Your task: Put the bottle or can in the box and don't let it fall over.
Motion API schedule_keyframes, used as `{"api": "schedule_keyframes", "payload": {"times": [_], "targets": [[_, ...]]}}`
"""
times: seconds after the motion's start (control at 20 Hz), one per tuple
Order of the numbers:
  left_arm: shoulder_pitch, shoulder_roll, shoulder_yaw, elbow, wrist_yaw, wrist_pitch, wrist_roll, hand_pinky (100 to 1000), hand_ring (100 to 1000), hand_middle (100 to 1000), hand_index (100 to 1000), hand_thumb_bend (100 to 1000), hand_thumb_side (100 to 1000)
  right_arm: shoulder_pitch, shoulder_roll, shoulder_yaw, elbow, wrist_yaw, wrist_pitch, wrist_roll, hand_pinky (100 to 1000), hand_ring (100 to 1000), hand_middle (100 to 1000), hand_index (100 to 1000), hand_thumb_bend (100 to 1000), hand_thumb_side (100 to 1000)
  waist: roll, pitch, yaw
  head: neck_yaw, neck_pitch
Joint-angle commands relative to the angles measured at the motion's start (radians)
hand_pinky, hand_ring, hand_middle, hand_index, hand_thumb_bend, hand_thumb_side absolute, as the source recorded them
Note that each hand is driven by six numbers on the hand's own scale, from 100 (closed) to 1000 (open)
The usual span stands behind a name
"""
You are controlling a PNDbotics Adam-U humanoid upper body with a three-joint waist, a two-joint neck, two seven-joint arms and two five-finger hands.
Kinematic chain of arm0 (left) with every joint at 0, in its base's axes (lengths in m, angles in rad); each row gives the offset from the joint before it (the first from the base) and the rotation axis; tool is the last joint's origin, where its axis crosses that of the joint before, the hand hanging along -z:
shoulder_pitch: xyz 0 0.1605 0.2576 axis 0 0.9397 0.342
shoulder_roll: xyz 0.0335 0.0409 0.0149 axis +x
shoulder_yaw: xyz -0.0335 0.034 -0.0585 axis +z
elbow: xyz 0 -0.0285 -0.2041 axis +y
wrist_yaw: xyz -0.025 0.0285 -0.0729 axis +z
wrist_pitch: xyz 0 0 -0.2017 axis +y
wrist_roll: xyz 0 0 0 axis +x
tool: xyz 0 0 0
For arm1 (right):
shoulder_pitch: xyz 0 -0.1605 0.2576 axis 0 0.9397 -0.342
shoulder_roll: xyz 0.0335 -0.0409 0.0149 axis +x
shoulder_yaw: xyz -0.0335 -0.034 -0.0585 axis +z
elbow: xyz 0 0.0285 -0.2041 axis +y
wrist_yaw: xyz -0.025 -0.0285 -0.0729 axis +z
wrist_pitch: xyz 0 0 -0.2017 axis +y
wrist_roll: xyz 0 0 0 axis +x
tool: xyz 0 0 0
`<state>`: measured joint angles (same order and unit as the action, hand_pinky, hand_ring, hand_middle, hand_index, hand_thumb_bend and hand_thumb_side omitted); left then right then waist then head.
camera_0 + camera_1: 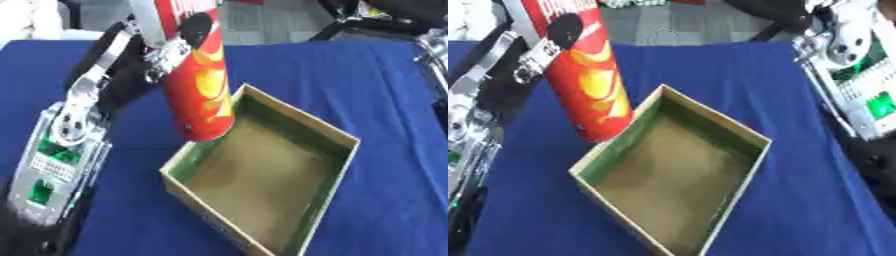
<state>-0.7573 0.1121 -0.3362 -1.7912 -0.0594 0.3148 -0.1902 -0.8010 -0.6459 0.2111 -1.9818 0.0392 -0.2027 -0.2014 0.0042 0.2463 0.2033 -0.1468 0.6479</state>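
Note:
A tall red crisp can point(201, 95) with yellow crisps printed on it hangs nearly upright, its top leaning slightly left. My left hand point(162, 55) is shut on its middle, with dark fingers wrapped across the front. The can's bottom end is above the left wall of an open cardboard box point(302, 120), which has a green inner rim and a bare brown floor. The can does not touch that wall. My right arm point(859, 85) comes in at the right edge, and a dark shape near the top may be my right hand point(776, 15).
The box lies askew on a blue tablecloth point(367, 75). My left forearm point(57, 160), silver with green boards, runs along the left side of the table. Dark equipment stands beyond the far edge.

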Motion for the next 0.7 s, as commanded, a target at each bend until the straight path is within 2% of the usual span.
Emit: {"api": "schedule_keyframes", "payload": {"times": [0.05,0.25,0.7], "targets": [[-0.005,-0.007,-0.027,-0.021,-0.015,-0.014,-0.034,1000,736,787,371,100,645,-0.023,-0.007,-0.002,-0.018,-0.008,-0.017,0.011,746,558,534,565,100,100,0.0,-0.033,-0.005,-0.002,0.003],[0.0,-0.018,-0.047,-0.047,-0.017,-0.023,-0.068,1000,735,783,370,100,655,-0.023,-0.006,-0.002,-0.018,-0.016,-0.029,0.01,747,558,533,565,100,100,-0.001,-0.037,-0.006,-0.003,0.001],[0.026,-0.033,-0.086,-0.038,-0.042,-0.023,-0.103,1000,738,796,375,100,603,-0.015,-0.008,-0.005,-0.018,-0.004,-0.029,0.014,749,559,533,564,100,100,-0.003,-0.036,-0.005,-0.006,-0.005]]}}
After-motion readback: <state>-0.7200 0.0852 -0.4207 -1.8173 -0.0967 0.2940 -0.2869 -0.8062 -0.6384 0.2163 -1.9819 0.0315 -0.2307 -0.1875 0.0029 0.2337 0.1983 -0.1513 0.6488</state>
